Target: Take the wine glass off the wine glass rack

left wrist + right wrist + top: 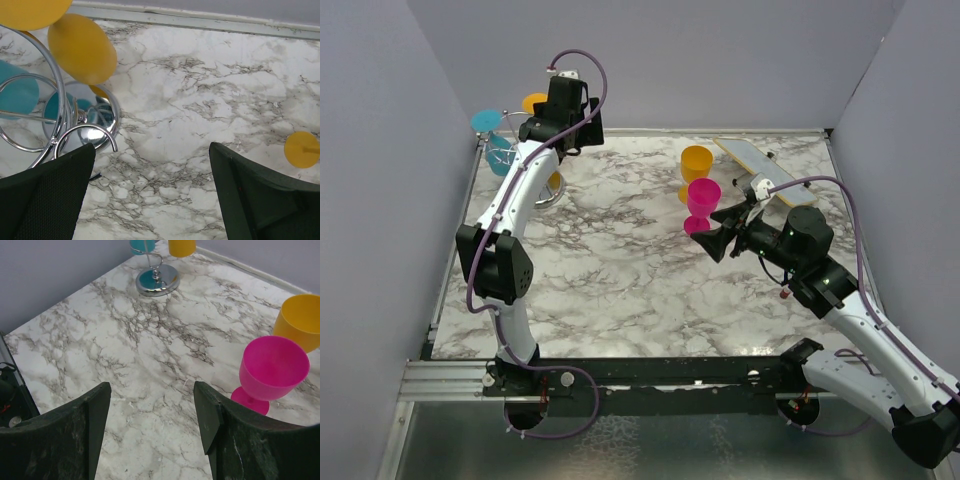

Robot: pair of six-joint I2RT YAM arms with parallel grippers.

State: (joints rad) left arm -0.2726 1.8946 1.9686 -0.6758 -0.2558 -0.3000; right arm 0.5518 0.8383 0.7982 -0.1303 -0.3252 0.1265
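1. Silver wire rack carries a blue glass and a yellow glass. The left gripper hovers just beside the rack, jaws wide apart and holding nothing.
2. A closing finger could snag a hoop instead of a stem and tip the light rack.
3. Lifting one glass may knock the other loose, since they hang near each other.
4. The right gripper, spread and empty, sits well apart from the rack beside a pink glass; a stray move could topple it.

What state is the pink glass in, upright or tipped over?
Upright: the pink glass stands on its foot on the marble table, mouth up, beside the yellow glass.
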